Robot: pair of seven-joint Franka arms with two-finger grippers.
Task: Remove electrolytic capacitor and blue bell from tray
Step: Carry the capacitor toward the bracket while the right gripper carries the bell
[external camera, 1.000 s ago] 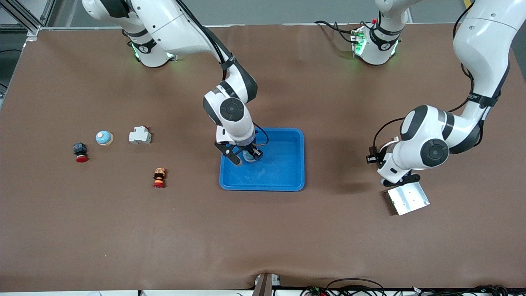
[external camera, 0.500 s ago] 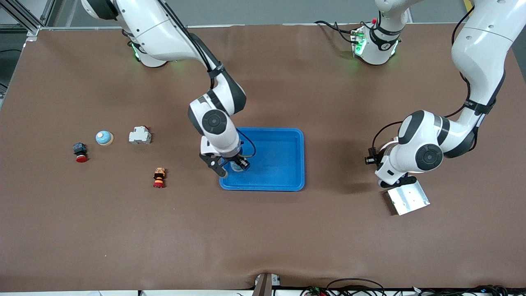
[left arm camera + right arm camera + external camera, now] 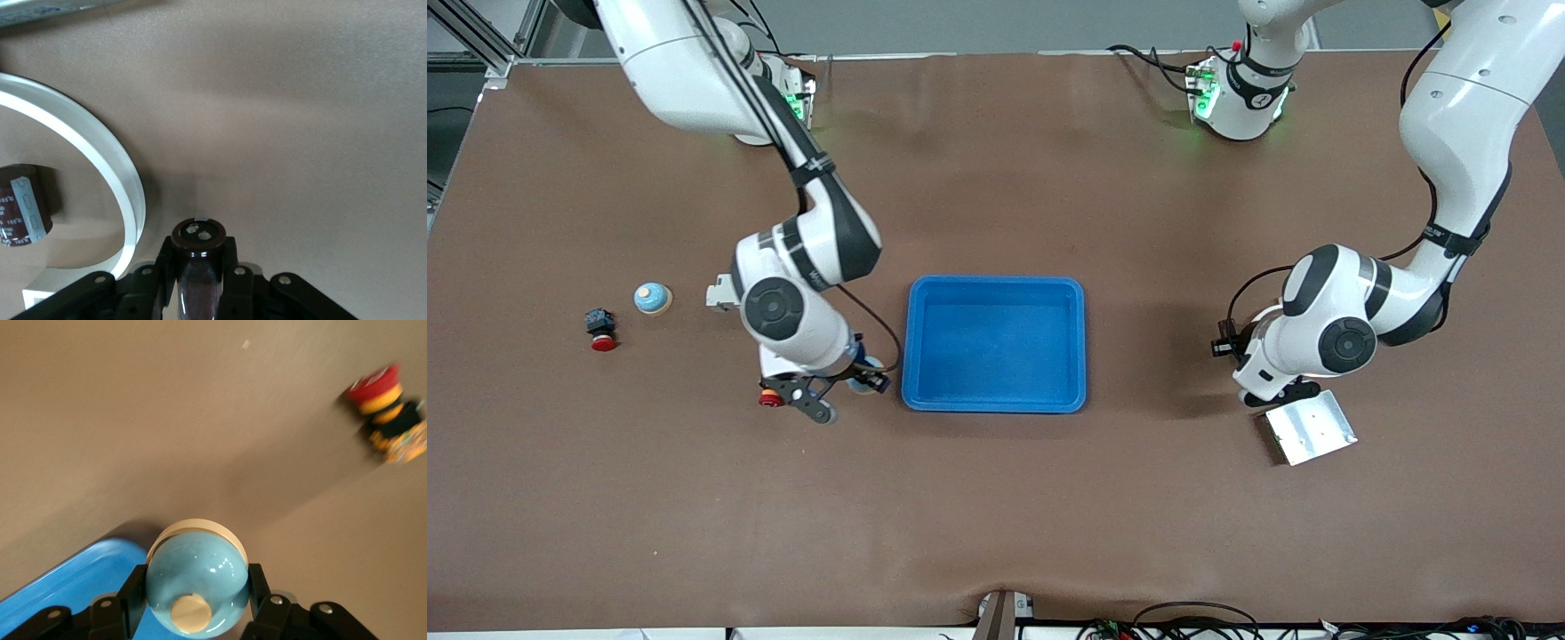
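Right now my right gripper (image 3: 845, 391) hangs over the bare table between the blue tray (image 3: 993, 401) and the red-and-orange button (image 3: 390, 413), its fingers (image 3: 257, 583) pinching the light-blue bell (image 3: 195, 585). My left gripper (image 3: 198, 283) is over the table beside the metal plate (image 3: 1309, 428), fingers clamped on the dark capacitor (image 3: 198, 241). A second bell (image 3: 653, 298) sits toward the right arm's end of the table.

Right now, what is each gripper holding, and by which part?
Right gripper clamps the blue bell across its dome sides. Left gripper pinches the dark capacitor around its body.
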